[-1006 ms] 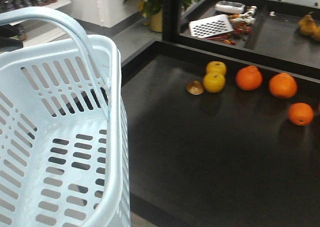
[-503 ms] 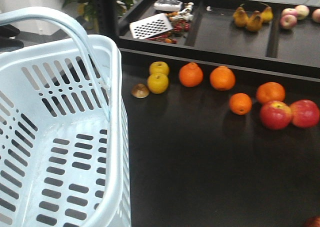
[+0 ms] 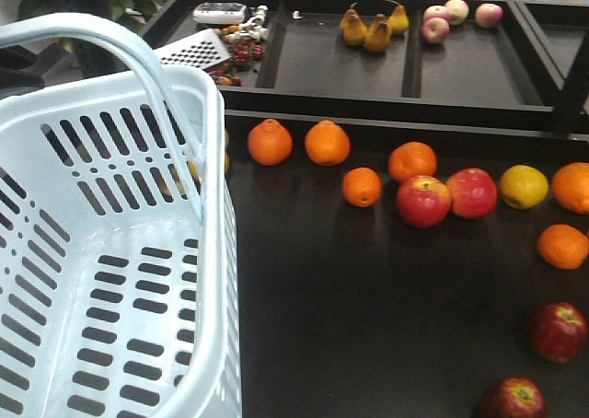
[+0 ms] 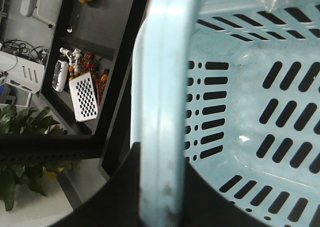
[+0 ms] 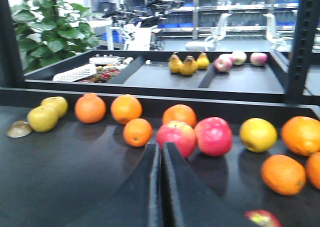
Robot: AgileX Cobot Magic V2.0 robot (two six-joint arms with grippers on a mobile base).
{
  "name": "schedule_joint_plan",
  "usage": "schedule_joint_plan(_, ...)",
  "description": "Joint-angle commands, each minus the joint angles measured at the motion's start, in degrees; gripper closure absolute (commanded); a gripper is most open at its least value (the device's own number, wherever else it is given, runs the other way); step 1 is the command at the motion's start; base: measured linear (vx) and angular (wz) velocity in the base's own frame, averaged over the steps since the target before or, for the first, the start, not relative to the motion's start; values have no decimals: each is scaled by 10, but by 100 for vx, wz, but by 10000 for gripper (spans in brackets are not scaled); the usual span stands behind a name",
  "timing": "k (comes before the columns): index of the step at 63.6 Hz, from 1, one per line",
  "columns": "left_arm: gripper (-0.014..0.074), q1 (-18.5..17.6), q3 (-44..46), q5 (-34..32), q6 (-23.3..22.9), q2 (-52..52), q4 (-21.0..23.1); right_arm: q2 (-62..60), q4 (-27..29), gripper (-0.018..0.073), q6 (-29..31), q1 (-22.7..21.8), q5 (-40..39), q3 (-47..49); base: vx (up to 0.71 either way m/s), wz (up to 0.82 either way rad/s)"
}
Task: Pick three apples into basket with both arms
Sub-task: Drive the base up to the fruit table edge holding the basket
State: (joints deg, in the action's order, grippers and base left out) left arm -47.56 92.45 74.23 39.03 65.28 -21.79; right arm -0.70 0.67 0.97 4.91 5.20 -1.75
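The left tool (image 4: 160, 157) is clamped on the hoop handle (image 4: 160, 62) of the basket (image 3: 213, 206), which hangs below it at the left side of the black tabletop (image 3: 368, 298). To its right, the right tool (image 5: 161, 146) sits low over the tabletop with its fingers pressed together, gripping nothing. Just ahead of this tool lie oranges (image 5: 90, 108) and two bright red apples (image 5: 213, 136). To its right lie two dark red apples (image 3: 557, 330), well apart from the basket. A broad stretch of dark tabletop runs between basket and fruit. A raised rim (image 3: 414, 128) bounds the far side. Beyond it are trays (image 3: 340, 63) with pears (image 5: 182, 64), and a plant (image 5: 50, 27) stands far left.
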Motion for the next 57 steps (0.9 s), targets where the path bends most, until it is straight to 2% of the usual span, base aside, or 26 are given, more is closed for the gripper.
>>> schedule_joint_plan(1,603,-3,16,-27,-3,-7,-15,5,-1,568,4,-3,-44,-6,3,-26)
schedule_joint_plan(27,603,-3,16,-27,-3,-7,-15,5,-1,568,4,-3,-44,-6,2,-17)
schedule_joint_plan(57,603,-3,16,-27,-3,-7,-15,5,-1,568,4,-3,-44,-6,1,-3)
